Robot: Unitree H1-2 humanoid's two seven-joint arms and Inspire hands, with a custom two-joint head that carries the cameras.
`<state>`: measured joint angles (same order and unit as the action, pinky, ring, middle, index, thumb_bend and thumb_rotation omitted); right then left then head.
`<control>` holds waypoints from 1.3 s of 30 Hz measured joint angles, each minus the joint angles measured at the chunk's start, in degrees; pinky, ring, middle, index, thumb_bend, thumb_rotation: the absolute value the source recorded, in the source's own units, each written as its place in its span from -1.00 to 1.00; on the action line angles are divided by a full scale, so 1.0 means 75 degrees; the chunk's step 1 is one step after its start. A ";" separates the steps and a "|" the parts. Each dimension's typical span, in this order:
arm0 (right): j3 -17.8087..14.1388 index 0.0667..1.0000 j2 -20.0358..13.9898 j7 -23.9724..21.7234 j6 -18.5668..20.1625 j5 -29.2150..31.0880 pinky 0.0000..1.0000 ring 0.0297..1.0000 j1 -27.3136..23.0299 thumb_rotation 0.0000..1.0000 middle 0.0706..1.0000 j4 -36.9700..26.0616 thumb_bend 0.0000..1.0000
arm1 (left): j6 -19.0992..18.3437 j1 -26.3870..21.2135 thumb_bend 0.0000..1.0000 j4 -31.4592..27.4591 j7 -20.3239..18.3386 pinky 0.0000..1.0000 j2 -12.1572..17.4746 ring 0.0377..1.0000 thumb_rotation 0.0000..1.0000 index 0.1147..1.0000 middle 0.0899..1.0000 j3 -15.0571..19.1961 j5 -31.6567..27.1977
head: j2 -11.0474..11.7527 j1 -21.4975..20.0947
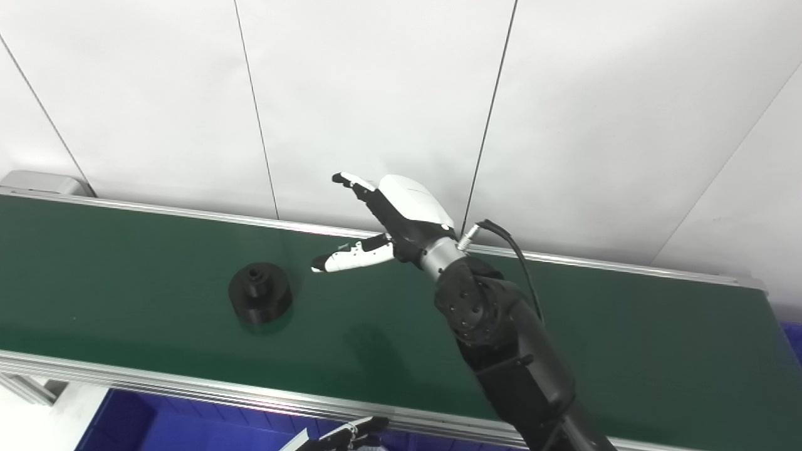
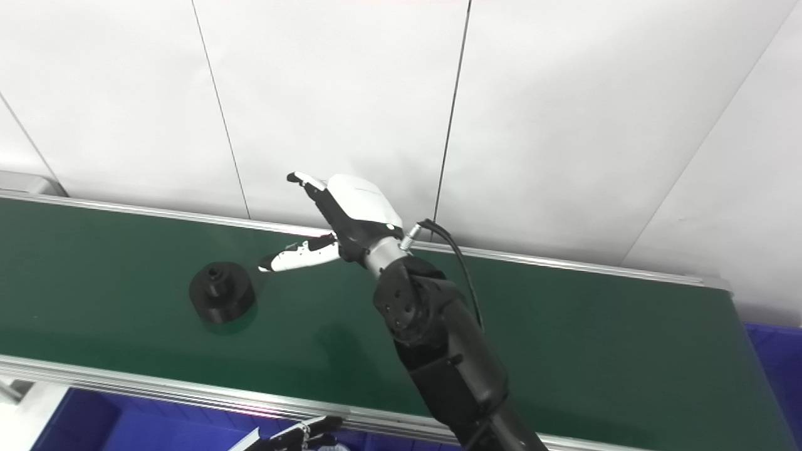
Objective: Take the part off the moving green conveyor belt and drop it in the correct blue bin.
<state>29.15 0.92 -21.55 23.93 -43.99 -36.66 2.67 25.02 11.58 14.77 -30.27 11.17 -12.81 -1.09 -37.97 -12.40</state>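
Black round part [image 1: 260, 292] sits on green belt [image 1: 626, 338], left of centre, upright, nothing touching it. R hand [image 1: 401, 219] hovers over belt just right of part, fingers spread, holding nothing. L hand [image 1: 341, 438] barely in frame at near edge, finger state can't tell. Blue bin [image 1: 163, 426] below belt's near rail.

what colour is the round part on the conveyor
Black part, clearest in the left eye view.

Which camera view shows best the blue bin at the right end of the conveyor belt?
The right eye view shows it best: a wider piece of the blue bin is visible past the end of the green conveyor belt. The left eye view catches only a thin sliver of it at the picture's right edge.
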 measured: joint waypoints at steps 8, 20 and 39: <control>0.0254 0.84 0.0211 0.0114 -0.0008 -0.0002 0.45 0.68 0.0004 0.13 0.78 0.0657 0.90 | 0.0000 0.0002 0.86 0.0023 -0.0128 0.60 -0.0077 0.77 -0.09 0.77 0.86 0.0076 0.0010 | -0.0047 0.0223; 0.0858 0.84 0.0253 0.0066 -0.0005 -0.0304 0.50 0.68 -0.0388 0.00 0.78 0.2108 1.00 | 0.0000 0.0146 0.87 -0.0293 0.0143 0.67 -0.0134 0.79 -0.08 0.77 0.85 -0.0263 0.0180 | -0.0187 0.0434; 0.1197 0.86 0.0299 0.0270 -0.0071 -0.0305 0.44 0.67 -0.0618 -0.17 0.77 0.3507 1.00 | 0.0000 0.0142 0.88 -0.0506 0.0686 0.56 0.0006 0.73 -0.11 0.76 0.85 -0.0703 0.0340 | -0.0257 0.0587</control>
<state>38.13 3.16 -19.52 23.40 -46.28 -41.30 28.97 25.02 12.65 10.98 -25.12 11.22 -18.08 1.47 -39.90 -8.00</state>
